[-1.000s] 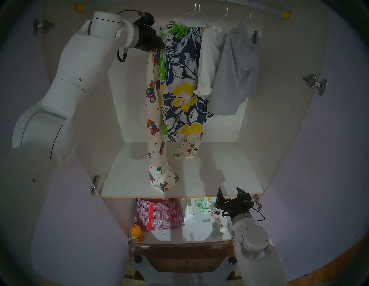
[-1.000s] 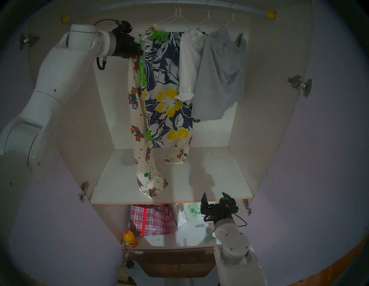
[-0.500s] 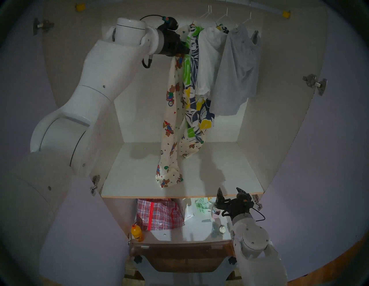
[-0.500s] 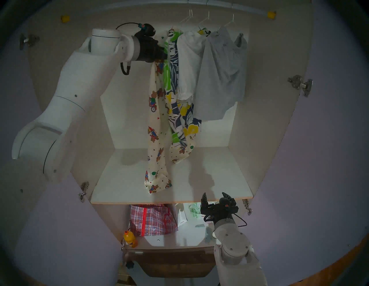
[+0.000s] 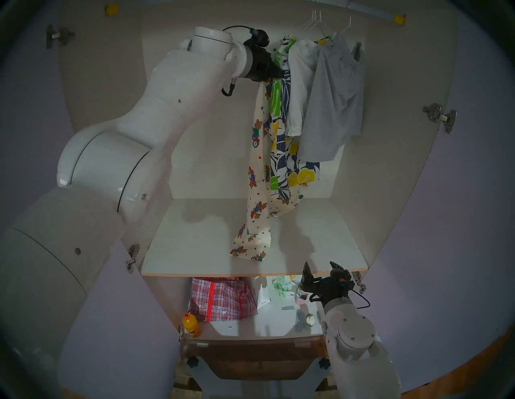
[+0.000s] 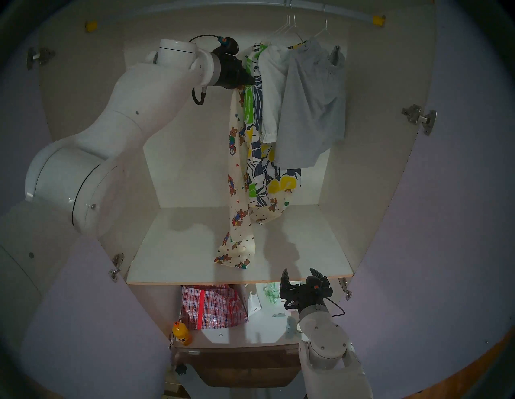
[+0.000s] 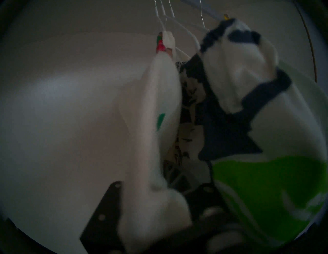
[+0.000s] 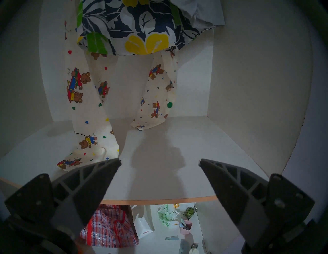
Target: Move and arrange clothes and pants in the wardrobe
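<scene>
In the white wardrobe (image 5: 395, 117), the cream teddy-bear pants (image 5: 257, 178) hang down to the shelf (image 5: 195, 245). The leaf-print pants (image 5: 281, 111), white shirt (image 5: 299, 83) and grey T-shirt (image 5: 331, 97) are bunched on wire hangers (image 5: 315, 21) at the rail's (image 5: 370, 12) right end. My left gripper (image 5: 281, 73) is high up, pressed into the pants from the left. In the left wrist view my left gripper (image 7: 162, 185) is closed around cream fabric (image 7: 159, 106). My right gripper (image 5: 320, 271) is open and empty at the shelf's front edge (image 8: 159, 201).
Under the shelf stand a red plaid bag (image 5: 223, 298), an orange bottle (image 5: 191, 326), a white paper bag (image 5: 263, 296) and a pink cup (image 5: 301, 296). Lilac doors (image 5: 459, 223) stand open on both sides, with steel hinges (image 5: 439, 115).
My left arm has swept right along the rail with the teddy-bear pants, folding the leaf-print pants against the white shirt. The hangers slid right. The right arm has not moved.
</scene>
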